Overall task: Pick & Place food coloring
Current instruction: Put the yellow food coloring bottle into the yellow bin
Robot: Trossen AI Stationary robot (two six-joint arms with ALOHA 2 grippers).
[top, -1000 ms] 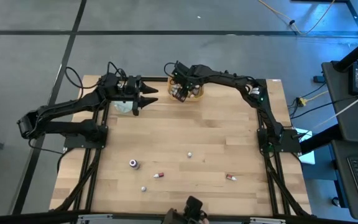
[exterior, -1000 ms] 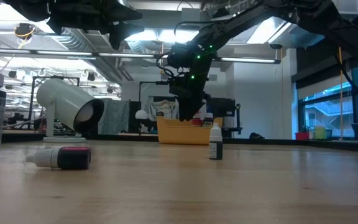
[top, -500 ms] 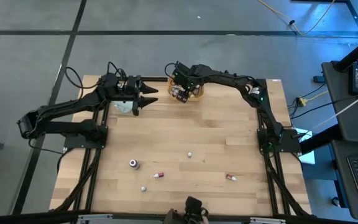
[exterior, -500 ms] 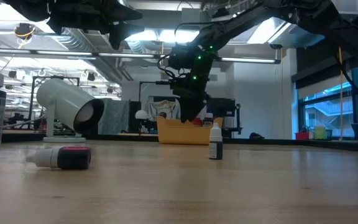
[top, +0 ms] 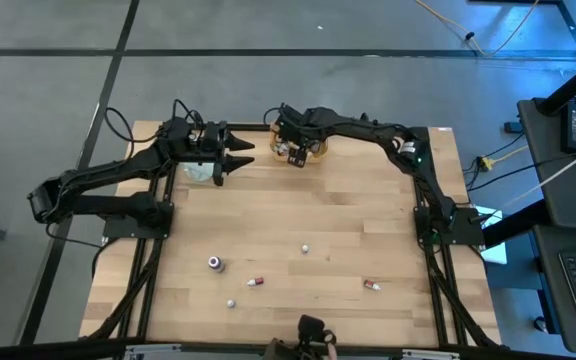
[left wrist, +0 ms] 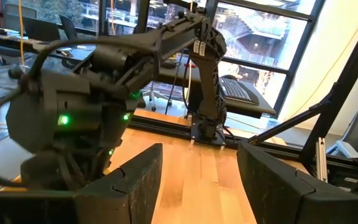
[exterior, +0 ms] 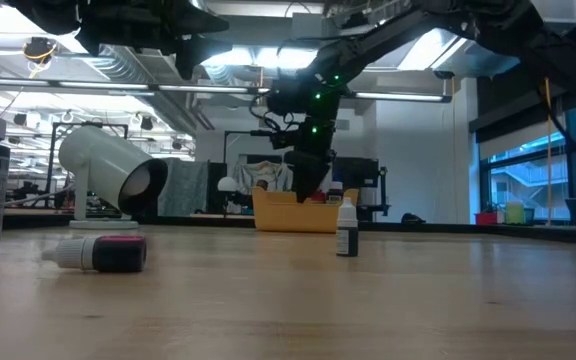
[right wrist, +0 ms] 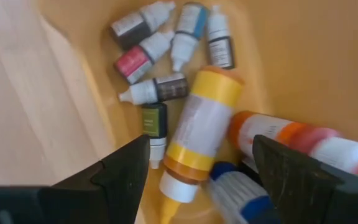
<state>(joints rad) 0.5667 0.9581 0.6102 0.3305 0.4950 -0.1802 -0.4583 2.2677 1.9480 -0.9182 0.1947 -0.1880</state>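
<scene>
high view: looks straight down from well above, taking in the whole wooden table [top: 298,215] and both arms.
low view: sits at tabletop height at the near edge, facing level across to the far orange bin [exterior: 303,213] and the room behind.
left wrist view: faces right across the table's far end, close on the right arm [left wrist: 92,118].
right wrist view: looks down, very near, into the orange bin [right wrist: 291,68].
shared: the bin shows in the high, low and right wrist views.
</scene>
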